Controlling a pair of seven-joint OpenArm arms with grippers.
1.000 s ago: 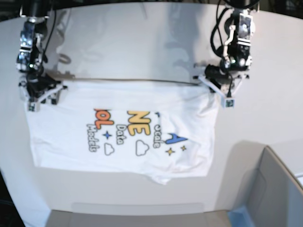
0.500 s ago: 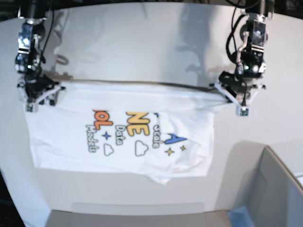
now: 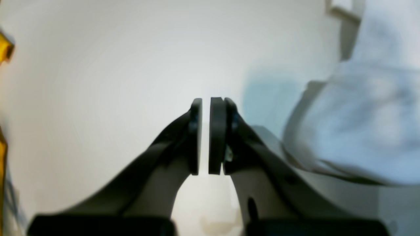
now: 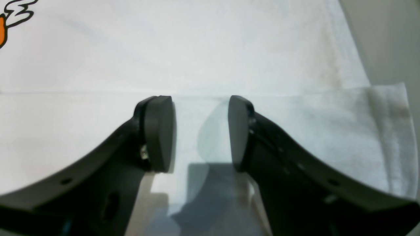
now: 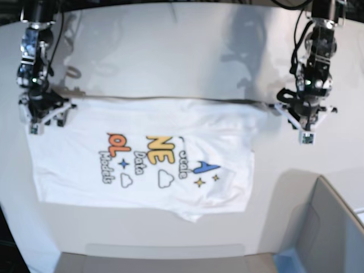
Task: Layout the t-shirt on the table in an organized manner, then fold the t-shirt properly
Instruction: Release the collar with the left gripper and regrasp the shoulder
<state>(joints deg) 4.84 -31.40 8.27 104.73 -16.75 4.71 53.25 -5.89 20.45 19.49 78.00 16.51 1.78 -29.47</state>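
The white t-shirt [image 5: 142, 159] lies spread on the white table [image 5: 170, 57], print side up, with its lower right part wrinkled. My right gripper [image 5: 42, 116] stands at the shirt's top left corner. In the right wrist view it [image 4: 200, 101] is open just above the white cloth [image 4: 197, 49], with nothing between the jaws. My left gripper [image 5: 304, 128] is to the right of the shirt's top right corner, off the cloth. In the left wrist view it [image 3: 206, 101] is almost shut and empty over bare table [image 3: 98, 82], with the shirt [image 3: 361, 114] blurred at the right.
A grey bin [image 5: 330, 227] with a blue corner [image 5: 284, 259] stands at the front right. The table's curved front edge runs below the shirt. Something yellow [image 3: 5, 49] shows at the left edge of the left wrist view.
My left gripper has moved right along the shirt's top edge and off the cloth, and no longer holds it. The shirt has shifted slightly left. My right gripper has stayed at the left corner.
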